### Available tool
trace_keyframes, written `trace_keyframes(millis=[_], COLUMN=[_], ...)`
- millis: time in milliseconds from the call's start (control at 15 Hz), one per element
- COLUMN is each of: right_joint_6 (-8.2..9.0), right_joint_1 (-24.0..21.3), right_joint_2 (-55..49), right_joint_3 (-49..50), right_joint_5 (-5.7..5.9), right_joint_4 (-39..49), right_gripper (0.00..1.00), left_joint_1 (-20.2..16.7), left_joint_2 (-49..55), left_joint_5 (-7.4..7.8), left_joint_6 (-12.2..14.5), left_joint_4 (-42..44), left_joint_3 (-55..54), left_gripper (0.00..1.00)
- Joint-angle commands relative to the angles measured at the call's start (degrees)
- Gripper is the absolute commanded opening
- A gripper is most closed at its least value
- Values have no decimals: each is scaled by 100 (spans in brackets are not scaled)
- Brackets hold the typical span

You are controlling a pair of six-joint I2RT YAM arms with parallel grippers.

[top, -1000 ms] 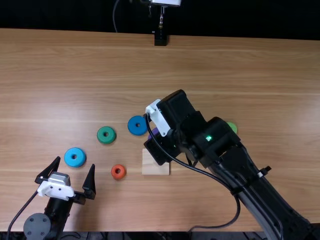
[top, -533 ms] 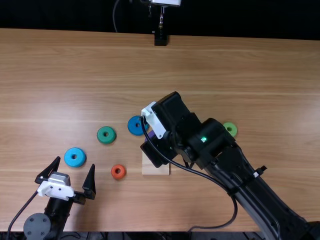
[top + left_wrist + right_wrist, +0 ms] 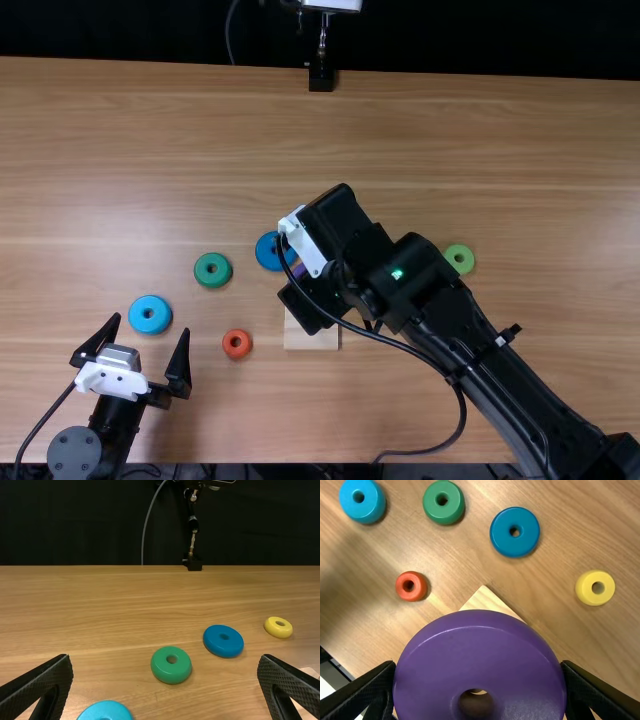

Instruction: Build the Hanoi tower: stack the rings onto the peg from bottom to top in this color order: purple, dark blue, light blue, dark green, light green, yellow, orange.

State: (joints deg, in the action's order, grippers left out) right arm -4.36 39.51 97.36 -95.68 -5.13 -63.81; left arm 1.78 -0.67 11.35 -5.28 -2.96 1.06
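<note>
Counter: light brown wood (image 3: 480, 140), its far edge running across the top view, its near edge in front of the arm bases.
Right arm: black (image 3: 455, 315), slanting from the near edge's right part toward the middle of the counter.
Left arm: black and short in view (image 3: 110, 425), at the near edge, left part.
Right gripper: above the middle of the counter (image 3: 312, 303), jaws parted by the width of the purple ring, one on each side, gripping it.
Left gripper: near the near edge (image 3: 150, 326), jaws spread wide, nothing between them.
Base: square, pale wood (image 3: 311, 336), near the middle of the counter, closer to the near edge than the far; partly covered by the right arm.
Purple ring: held in the right jaws (image 3: 480, 665), by the side of the base that faces the far edge, as seen from above.
Dark blue ring: on the counter (image 3: 268, 251), farther from the near edge than the base.
Light blue ring: toward the near left (image 3: 150, 314), just beyond the left gripper.
Dark green ring: between the two blue rings (image 3: 212, 270).
Light green ring: right of the right arm (image 3: 460, 259).
Yellow ring: right of the dark blue ring and nearer the far edge (image 3: 278, 627).
Orange ring: left of the base (image 3: 237, 344), apart from it.
</note>
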Motion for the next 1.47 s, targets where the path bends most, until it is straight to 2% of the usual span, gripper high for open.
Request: trace_keyframes(millis=[0, 467, 533, 600, 667, 733, 1200, 1400], right_joint_6=[25, 14, 4, -7, -39, -49, 4, 14], right_joint_1=[154, 163, 163, 163, 180, 189, 163, 92], right_joint_2=[64, 64, 55, 55, 55, 55, 46, 37], right_joint_3=[-109, -12, -3, 32, 120, 155, 146, -12], right_joint_5=[-36, -15, -4, -4, 38, 38, 17, 27], right_joint_4=[26, 5, -48, -80, -80, -69, 57, 690], right_gripper=[0, 0, 16, 51, 96, 100, 100, 100], left_joint_1=[-38, -38, -38, -38, -38, -38, -38, -38], left_joint_2=[67, 67, 67, 67, 67, 67, 67, 67], left_joint_5=[141, 141, 141, 141, 130, 141, 141, 141], left_joint_6=[43, 43, 43, 43, 43, 43, 43, 43], left_joint_4=[-62, -52, -52, -52, -52, -62, -52, -52], left_joint_3=[-106, -106, -106, -106, -106, -106, -106, -106], left_gripper=[100, 100, 100, 100, 100, 100, 100, 100])
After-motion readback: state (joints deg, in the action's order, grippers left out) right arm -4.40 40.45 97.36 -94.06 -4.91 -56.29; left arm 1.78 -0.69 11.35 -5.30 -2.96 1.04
